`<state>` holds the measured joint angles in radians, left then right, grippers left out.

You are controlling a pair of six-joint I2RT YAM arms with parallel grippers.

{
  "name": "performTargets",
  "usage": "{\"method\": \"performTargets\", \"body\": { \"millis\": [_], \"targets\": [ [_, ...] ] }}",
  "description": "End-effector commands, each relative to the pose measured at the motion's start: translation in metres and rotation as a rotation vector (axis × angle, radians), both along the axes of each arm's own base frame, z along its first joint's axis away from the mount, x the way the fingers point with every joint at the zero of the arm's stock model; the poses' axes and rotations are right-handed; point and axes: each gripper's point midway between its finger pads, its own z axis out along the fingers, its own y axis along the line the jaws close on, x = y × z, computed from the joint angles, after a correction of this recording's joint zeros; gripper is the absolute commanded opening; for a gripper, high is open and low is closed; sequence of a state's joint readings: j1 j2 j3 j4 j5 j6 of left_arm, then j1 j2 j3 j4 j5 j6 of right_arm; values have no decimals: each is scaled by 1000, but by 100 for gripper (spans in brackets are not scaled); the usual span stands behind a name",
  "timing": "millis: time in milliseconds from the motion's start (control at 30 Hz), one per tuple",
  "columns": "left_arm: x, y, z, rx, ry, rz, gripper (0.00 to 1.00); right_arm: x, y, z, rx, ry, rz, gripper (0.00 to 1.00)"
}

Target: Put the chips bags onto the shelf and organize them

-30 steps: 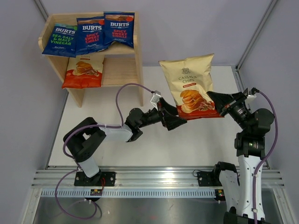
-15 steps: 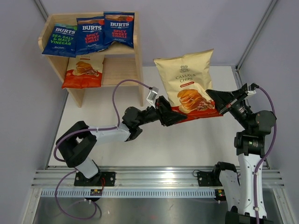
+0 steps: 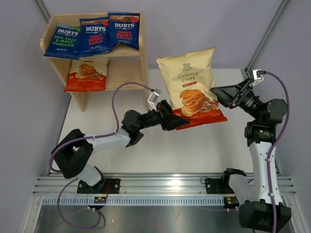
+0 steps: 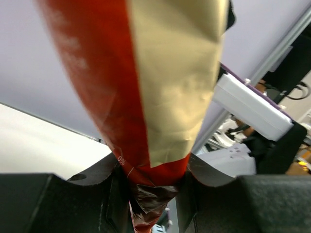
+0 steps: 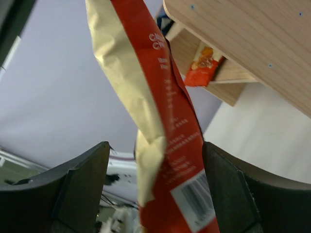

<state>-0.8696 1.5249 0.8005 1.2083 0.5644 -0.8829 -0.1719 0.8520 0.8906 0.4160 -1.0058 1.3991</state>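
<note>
A cream Cassava chips bag [image 3: 187,87] with a red-orange bottom hangs upright in the air right of the shelf [image 3: 144,73]. My left gripper [image 3: 171,120] is shut on its lower left corner; the left wrist view shows the crumpled foil [image 4: 165,97] pinched between the jaws [image 4: 153,187]. My right gripper [image 3: 219,95] stands open at the bag's right edge. In the right wrist view the bag [image 5: 167,141] passes between the spread fingers [image 5: 155,189] with a gap on the left side only. Three blue BURTS bags [image 3: 95,36] lean on the top tier. A second cream bag [image 3: 87,73] sits at the left of the lower tier.
The shelf's right side panel [image 5: 252,39] stands close to the held bag. My left arm's purple cable [image 3: 116,99] loops up in front of the shelf. An aluminium rail [image 3: 160,187] runs along the near edge, with grey walls on both sides.
My left gripper closed on the bag's lower corner. My right gripper opened and let go of the bag. The bag shifted a little left and away, toward the shelf.
</note>
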Motion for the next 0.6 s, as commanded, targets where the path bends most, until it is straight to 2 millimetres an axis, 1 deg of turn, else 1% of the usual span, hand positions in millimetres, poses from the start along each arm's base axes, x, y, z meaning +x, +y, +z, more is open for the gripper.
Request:
{"method": "performTargets", "body": {
  "millis": [0, 33, 67, 100, 133, 167, 200, 233, 267, 300, 333, 367, 400, 433, 467, 500, 533, 567],
  "targets": [
    [-47, 52, 73, -271, -248, -139, 25, -23, 11, -7, -258, -271, 86, 85],
    [-53, 56, 75, -268, -238, -181, 25, -24, 11, -8, -282, -283, 77, 87],
    [-55, 61, 76, -262, -253, -192, 25, -24, 10, -4, -344, -366, 51, 88],
    [-59, 62, 75, -247, -265, -208, 25, -23, 9, -13, -360, -309, 41, 90],
    [-64, 64, 71, -222, -300, -226, 24, -23, 7, -15, -389, -312, 26, 91],
    [-66, 65, 71, -191, -291, -226, 24, -25, 7, -12, -418, -345, 27, 91],
    [-66, 64, 68, -165, -292, -228, 24, -30, 9, -16, -408, -321, 56, 91],
    [-68, 63, 64, -131, -326, -230, 24, -36, 13, -10, -402, -362, 87, 92],
    [-69, 62, 66, -112, -341, -232, 24, -46, 19, -16, -357, -316, 163, 92],
    [-73, 63, 61, -69, -338, -260, 24, -52, 22, -9, -365, -389, 180, 92],
    [-76, 64, 61, -58, -361, -267, 25, -55, 25, -11, -358, -379, 204, 92],
    [-79, 65, 62, -49, -379, -282, 24, -53, 25, -9, -375, -400, 191, 92],
    [-85, 67, 60, -26, -393, -317, 25, -49, 26, -18, -361, -316, 206, 92],
    [-87, 68, 61, -16, -404, -328, 26, -49, 29, -18, -360, -307, 219, 92],
    [-85, 65, 56, 18, -374, -341, 27, -52, 32, -18, -330, -263, 249, 91],
    [-84, 63, 61, 30, -376, -346, 28, -55, 35, -11, -323, -311, 267, 91],
    [-78, 60, 58, 47, -386, -327, 29, -60, 37, -7, -308, -323, 290, 90],
    [-72, 54, 47, 110, -314, -328, 30, -70, 41, 0, -282, -341, 327, 90]
  ]
}}
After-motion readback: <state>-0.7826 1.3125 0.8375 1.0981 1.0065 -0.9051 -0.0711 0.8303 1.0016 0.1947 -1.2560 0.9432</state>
